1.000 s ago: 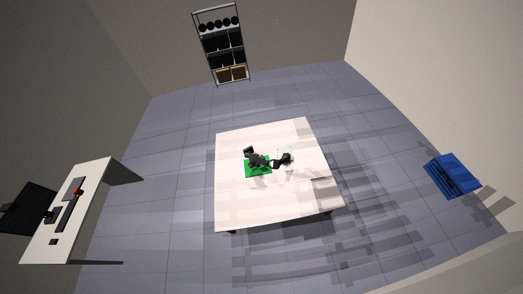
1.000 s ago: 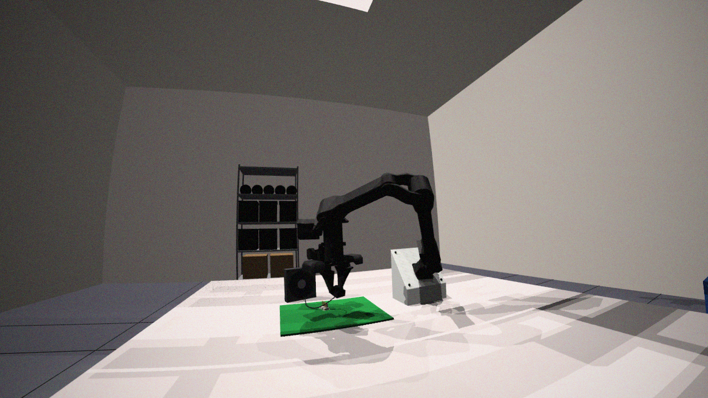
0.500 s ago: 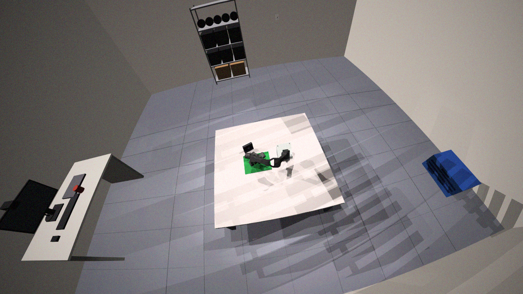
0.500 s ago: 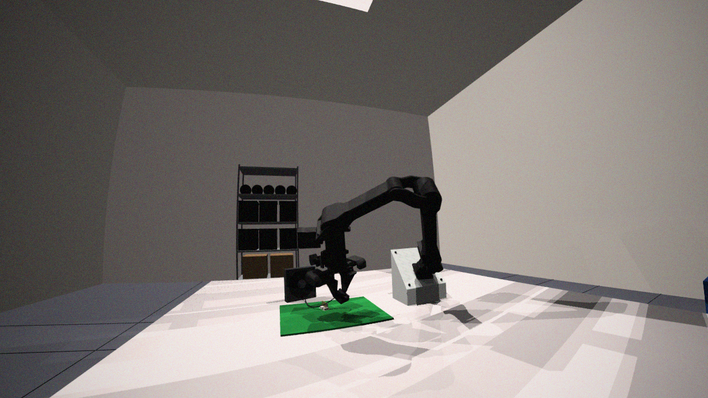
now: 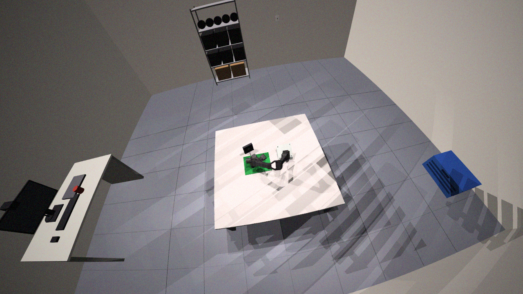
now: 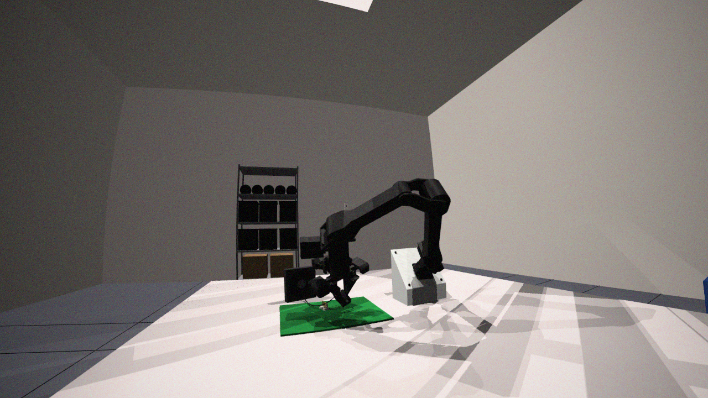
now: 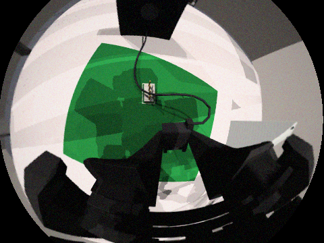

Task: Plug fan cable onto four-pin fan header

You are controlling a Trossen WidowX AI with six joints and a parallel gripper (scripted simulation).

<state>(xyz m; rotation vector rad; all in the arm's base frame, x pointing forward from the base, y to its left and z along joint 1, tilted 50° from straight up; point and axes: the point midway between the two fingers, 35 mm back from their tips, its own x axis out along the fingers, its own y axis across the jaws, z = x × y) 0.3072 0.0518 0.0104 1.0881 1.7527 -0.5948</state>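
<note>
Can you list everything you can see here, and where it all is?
White table: one, middle of room
Green board: one, on table
Pin socket: one, white, on board
Fan: one, black, beside board
Cable: black, fan to plug
Plug: one, black, in fingers
Storage rack: one, grey, back wall
Desk: one, white, left
Blue box: one, right
Robot arm: one, black, over table
</note>
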